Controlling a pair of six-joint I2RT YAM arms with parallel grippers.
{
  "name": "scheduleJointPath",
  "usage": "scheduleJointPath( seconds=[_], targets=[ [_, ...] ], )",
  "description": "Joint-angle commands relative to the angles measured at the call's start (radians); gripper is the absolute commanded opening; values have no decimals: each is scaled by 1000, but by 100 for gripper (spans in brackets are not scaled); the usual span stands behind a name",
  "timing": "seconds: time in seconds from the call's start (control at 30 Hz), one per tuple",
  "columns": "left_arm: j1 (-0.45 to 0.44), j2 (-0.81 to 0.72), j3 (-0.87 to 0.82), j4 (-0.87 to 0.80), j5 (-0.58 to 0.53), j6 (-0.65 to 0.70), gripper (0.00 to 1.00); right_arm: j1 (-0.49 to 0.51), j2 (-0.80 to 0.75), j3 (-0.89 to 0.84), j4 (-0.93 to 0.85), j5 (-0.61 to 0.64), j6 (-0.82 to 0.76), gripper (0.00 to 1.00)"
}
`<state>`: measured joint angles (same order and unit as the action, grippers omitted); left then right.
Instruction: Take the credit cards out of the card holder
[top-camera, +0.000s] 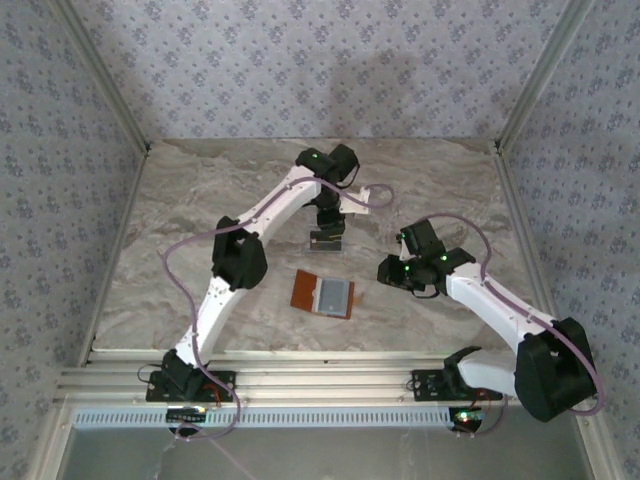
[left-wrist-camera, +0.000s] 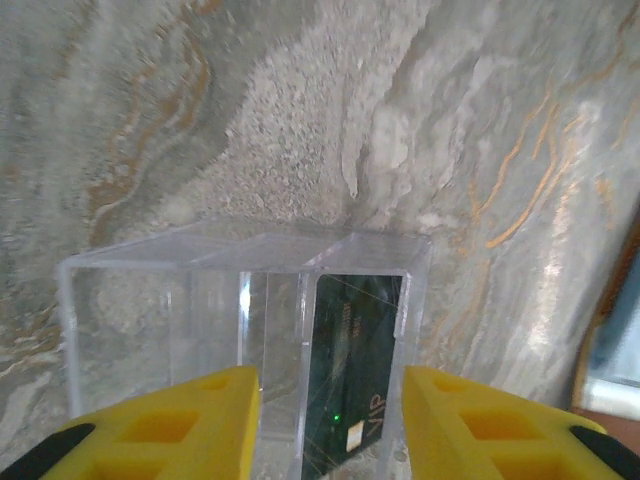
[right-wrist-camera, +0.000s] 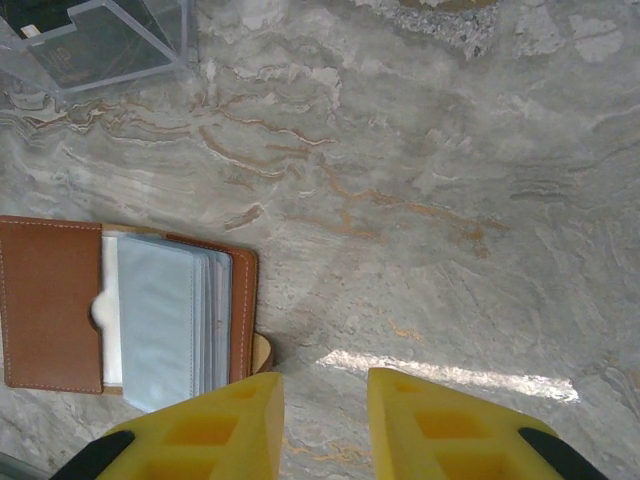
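Left gripper (left-wrist-camera: 330, 425), released, is hovering over clear box (left-wrist-camera: 150, 300) housing dark card (left-wrist-camera: 350, 370); right gripper (right-wrist-camera: 325, 425), released, is waiting at three o'clock of card holder (right-wrist-camera: 50, 300).

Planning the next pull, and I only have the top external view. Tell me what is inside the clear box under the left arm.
Observer: A dark card lettered VIP sits in one end compartment of the clear box. The left gripper is open over it.
Operator: Now report the card holder.
Observer: The card holder lies open, with a pale card showing beside its grey-blue sleeves.
Operator: Give me the right gripper.
Observer: The right gripper is open over bare table beside it.
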<state>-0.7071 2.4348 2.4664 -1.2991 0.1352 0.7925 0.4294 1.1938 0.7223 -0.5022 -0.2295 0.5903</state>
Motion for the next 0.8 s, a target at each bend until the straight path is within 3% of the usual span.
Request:
scheduleJointPath(
  seconds=[0.0, 0.2, 0.4, 0.53, 0.77],
  targets=[
    [7, -142, -81, 87, 75, -128, 42, -1, 12, 12, 14, -34, 13, 30],
    [9, -339, -350, 336, 161, -391, 41, 27, 59, 33, 26, -66, 14, 32],
    [11, -519, -658, 614, 181, -769, 41, 74, 143, 69, 30, -70, 12, 36],
    [16, -604, -825, 771, 256, -1010, 40, 100, 206, 90, 39, -85, 8, 37],
    [14, -725, -1061, 906, 164, -1371, 40, 147, 281, 124, 29, -90, 6, 37]
  ],
)
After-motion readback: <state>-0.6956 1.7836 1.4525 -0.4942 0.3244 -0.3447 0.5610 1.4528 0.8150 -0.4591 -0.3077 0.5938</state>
